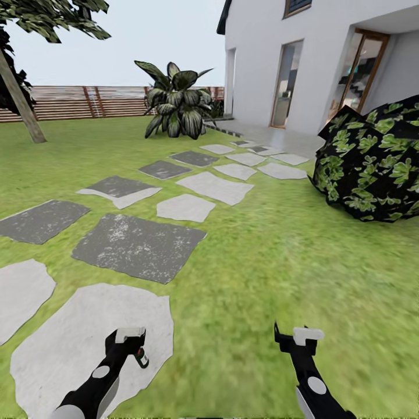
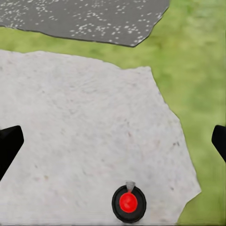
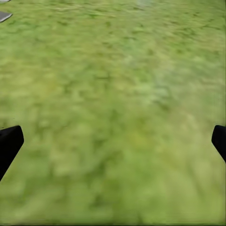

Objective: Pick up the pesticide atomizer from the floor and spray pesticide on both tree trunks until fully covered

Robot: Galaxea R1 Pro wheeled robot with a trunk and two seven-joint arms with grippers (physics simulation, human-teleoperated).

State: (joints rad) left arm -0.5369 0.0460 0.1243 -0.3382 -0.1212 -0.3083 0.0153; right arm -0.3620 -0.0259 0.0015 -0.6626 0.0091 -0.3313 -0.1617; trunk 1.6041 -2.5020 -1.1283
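While I hold both arms low over the garden lawn [image 1: 279, 256], the left tool [image 2: 113, 141] hangs spread wide and empty above a pale paving stone [image 2: 84, 127]. Under it, close to the wrist, sits a black round thing with a red centre [image 2: 128, 203]; I cannot tell what it is. Right tool [image 3: 113, 141] gapes too, empty, grass beneath. Far ahead of the left tool, a leaning tree trunk [image 1: 20, 102] stands before the fence [image 1: 70, 102].

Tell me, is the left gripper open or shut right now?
Open: the left gripper shows its fingertips far apart, empty, over the pale stone.
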